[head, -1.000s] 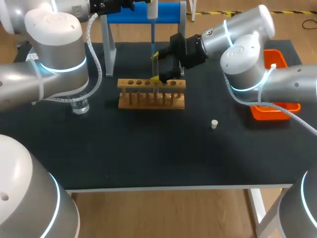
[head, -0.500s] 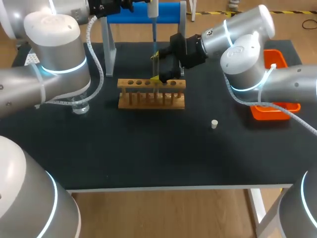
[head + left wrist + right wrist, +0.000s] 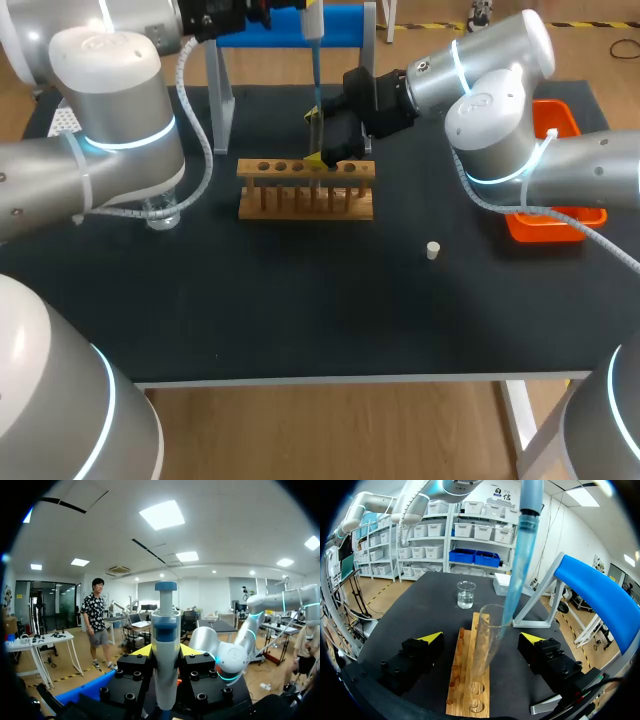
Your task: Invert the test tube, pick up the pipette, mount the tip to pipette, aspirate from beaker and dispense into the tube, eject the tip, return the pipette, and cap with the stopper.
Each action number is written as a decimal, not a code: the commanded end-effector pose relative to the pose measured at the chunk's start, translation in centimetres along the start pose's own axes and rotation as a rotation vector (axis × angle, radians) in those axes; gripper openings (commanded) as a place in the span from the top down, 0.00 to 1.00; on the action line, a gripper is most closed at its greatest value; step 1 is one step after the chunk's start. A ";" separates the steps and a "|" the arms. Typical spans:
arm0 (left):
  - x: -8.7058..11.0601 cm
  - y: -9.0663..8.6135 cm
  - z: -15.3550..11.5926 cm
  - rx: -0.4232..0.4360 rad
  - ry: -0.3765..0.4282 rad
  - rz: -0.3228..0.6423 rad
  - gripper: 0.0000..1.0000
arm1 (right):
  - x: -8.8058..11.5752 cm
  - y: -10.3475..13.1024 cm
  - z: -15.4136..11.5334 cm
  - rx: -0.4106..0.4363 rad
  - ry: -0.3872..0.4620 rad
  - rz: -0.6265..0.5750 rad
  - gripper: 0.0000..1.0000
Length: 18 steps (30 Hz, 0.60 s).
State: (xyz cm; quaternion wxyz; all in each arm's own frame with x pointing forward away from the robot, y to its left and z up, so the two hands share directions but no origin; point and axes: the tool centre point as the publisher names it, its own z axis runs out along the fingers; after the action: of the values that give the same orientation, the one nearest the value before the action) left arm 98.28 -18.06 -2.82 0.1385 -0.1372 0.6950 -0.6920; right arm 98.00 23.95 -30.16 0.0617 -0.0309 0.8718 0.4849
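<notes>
Blue tip (image 3: 516, 577) in tube (image 3: 485, 650), pipette (image 3: 165, 630) clamped

Ceiling panels (image 3: 160, 514) are glowing bright overhead, white walls (image 3: 215, 587) are running round the room. Wood-toned floor (image 3: 330, 430) is showing beneath the black table (image 3: 300, 300), striped tape (image 3: 425, 27) is crossing it at the far side. Shelving (image 3: 470, 530) is lining the wall, holding white and blue bins (image 3: 475, 557).
</notes>
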 end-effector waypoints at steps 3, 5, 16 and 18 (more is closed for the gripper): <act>0.4 0.3 -0.3 -0.009 0.006 0.003 1.00 | 0.0 0.0 -0.1 0.002 0.002 0.000 0.00; 0.4 0.3 -0.5 -0.011 0.007 0.005 1.00 | 0.0 0.0 -0.1 0.002 0.002 0.000 0.00; 0.5 0.5 -1.0 -0.027 -0.006 0.020 1.00 | 0.0 0.0 -0.1 0.002 0.002 0.000 0.00; 0.5 0.5 -1.1 -0.027 -0.007 0.024 1.00 | 0.0 0.0 -0.1 0.002 0.002 0.000 0.00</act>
State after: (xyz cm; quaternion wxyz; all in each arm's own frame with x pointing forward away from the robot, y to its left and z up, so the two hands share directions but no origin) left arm 97.61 -17.36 -3.35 0.1465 -0.1333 0.7056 -0.6803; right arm 98.00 23.95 -30.16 0.0617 -0.0309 0.8718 0.4849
